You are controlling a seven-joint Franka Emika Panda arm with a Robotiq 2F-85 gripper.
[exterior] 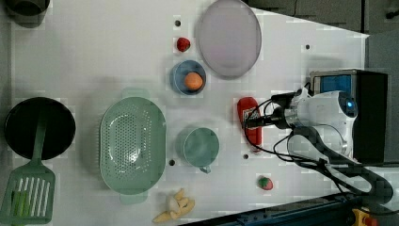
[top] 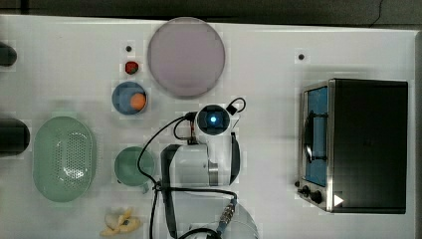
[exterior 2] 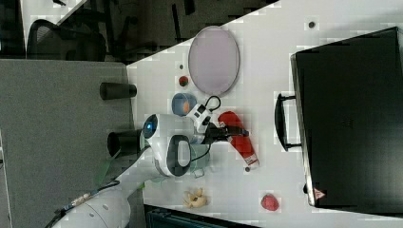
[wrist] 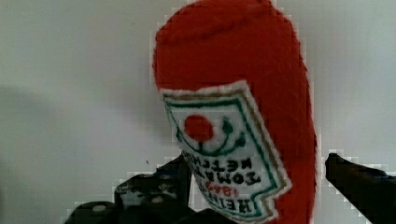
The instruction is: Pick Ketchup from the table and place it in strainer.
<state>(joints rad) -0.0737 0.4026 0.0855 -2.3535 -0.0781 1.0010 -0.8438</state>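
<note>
Wrist view has my tool (wrist: 254,186) spread wide astride the ketchup bottle (wrist: 233,107), which lies flat on the white counter (exterior: 94,61), well right of the strainer (exterior: 132,143) in the left view.

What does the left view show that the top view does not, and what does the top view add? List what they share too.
Left view alone: the ketchup bottle lying on the table, a black pan, a green spatula, and a strawberry near the arm. Top view alone: the toaster oven's knobs, seen from straight above. Both: the strainer, green cup, blue bowl, grey plate and banana.
</note>
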